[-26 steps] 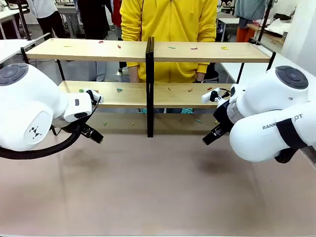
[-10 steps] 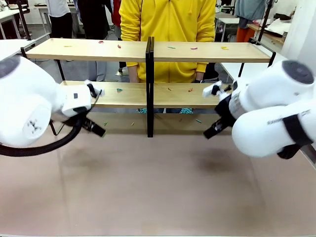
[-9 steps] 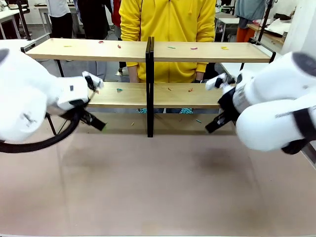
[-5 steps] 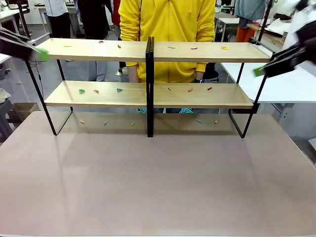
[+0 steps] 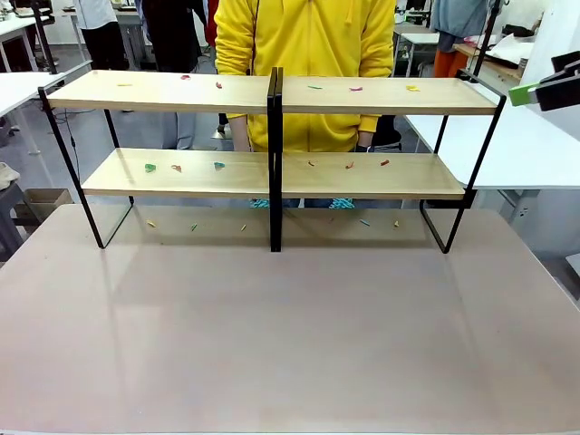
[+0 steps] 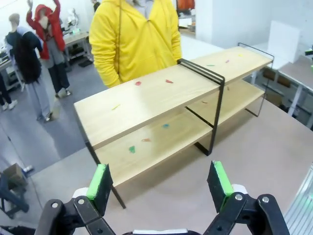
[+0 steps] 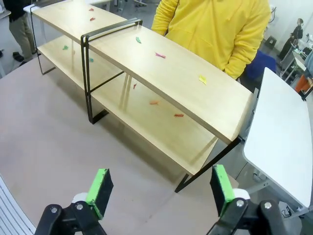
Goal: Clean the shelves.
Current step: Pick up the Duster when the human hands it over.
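Observation:
The shelves (image 5: 272, 95), two light wood boards on a black frame with a centre post, stand at the far side of the tabletop. Small coloured scraps (image 5: 218, 166) lie scattered on both boards and on the tabletop underneath. In the left wrist view my left gripper (image 6: 160, 183) is open and empty, high above the shelves (image 6: 161, 93) near their left end. My right gripper (image 7: 161, 190) is also open and empty, high off the right end of the shelves (image 7: 161, 73). One of its green-padded fingers (image 5: 521, 93) shows at the front view's right edge.
A person in a yellow hoodie (image 5: 308, 36) stands right behind the rack. A white table (image 5: 507, 154) adjoins on the right. The brown tabletop (image 5: 290, 335) stretches in front of the rack. Other people stand farther back.
Both arms, which hung low in front of the rack's ends, have swung up and outward. The left has left the front view; the right reaches in at the upper right edge.

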Motion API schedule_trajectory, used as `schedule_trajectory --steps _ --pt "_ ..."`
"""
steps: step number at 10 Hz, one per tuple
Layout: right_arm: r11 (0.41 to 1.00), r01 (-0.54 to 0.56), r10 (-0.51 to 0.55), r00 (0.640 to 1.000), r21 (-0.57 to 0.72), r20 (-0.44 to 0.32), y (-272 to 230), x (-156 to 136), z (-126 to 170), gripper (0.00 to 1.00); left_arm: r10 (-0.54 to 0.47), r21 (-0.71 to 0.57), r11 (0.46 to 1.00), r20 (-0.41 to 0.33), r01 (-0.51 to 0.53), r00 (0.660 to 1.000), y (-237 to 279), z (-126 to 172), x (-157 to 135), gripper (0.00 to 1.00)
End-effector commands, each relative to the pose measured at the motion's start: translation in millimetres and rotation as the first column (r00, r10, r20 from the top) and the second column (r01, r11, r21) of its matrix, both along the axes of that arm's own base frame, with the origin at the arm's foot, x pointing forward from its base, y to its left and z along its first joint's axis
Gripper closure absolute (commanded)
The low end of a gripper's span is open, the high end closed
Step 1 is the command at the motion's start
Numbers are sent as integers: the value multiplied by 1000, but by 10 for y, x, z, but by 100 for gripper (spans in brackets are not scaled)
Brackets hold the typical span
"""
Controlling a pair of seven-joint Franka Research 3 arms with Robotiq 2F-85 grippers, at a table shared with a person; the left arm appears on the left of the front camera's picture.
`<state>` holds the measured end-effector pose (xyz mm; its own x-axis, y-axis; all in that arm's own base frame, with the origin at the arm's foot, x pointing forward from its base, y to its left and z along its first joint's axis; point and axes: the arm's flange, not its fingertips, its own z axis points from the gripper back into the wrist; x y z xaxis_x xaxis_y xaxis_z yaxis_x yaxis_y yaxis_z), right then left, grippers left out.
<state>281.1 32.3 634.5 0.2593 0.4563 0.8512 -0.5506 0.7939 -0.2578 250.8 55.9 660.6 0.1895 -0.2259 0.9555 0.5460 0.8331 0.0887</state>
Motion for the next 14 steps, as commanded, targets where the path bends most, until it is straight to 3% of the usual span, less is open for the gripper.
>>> schedule_trajectory --steps 1,5,11,12,14 --pt "1000 5 -5 1000 -7 28 32 -247 -635 0 67 -5 998 -17 -67 998 -612 -1500 -584 0" --pt "1000 26 -26 999 -7 27 -4 -187 -643 0 77 64 995 -83 -72 994 -694 -1548 -539 0" --pt "999 50 -50 998 -8 29 -26 -173 -678 0 81 112 991 -106 -69 991 -722 -1592 -538 0" --pt "998 58 -58 998 -12 29 -22 -170 -680 0 45 118 993 -101 -33 994 -513 -128 188 0" --pt "999 52 -52 998 -6 30 -21 -176 -667 0 45 118 993 -101 -33 994 -513 -128 188 0"
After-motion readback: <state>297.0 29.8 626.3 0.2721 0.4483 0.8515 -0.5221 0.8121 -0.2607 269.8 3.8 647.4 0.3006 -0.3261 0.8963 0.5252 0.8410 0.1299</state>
